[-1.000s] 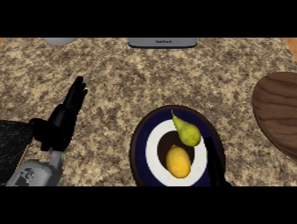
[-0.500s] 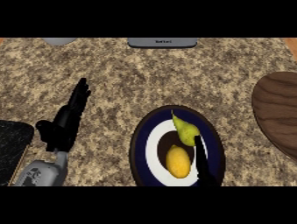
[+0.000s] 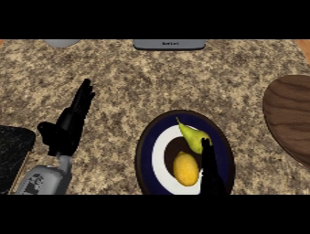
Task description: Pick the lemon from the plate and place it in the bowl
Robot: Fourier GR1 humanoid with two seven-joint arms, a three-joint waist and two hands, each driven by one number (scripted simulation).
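Fingers (image 3: 205, 157) of the right hand (image 3: 209, 176) rise straight from the view's lower edge, narrow and together, holding nothing; their tips lie over the plate (image 3: 149, 151), just right of the lemon (image 3: 185, 167) and at the base of the pear (image 3: 194, 137). Whether they touch the lemon, I cannot tell. The lemon is smooth, yellow and oval, lying in the plate's dark brown centre, below the green pear. The plate has a dark blue rim. A brown wooden bowl (image 3: 297, 121) sits well apart at the bench's (image 3: 184, 82) right edge. The left hand (image 3: 69, 123) rests open at the left, fingers straight and pointing up.
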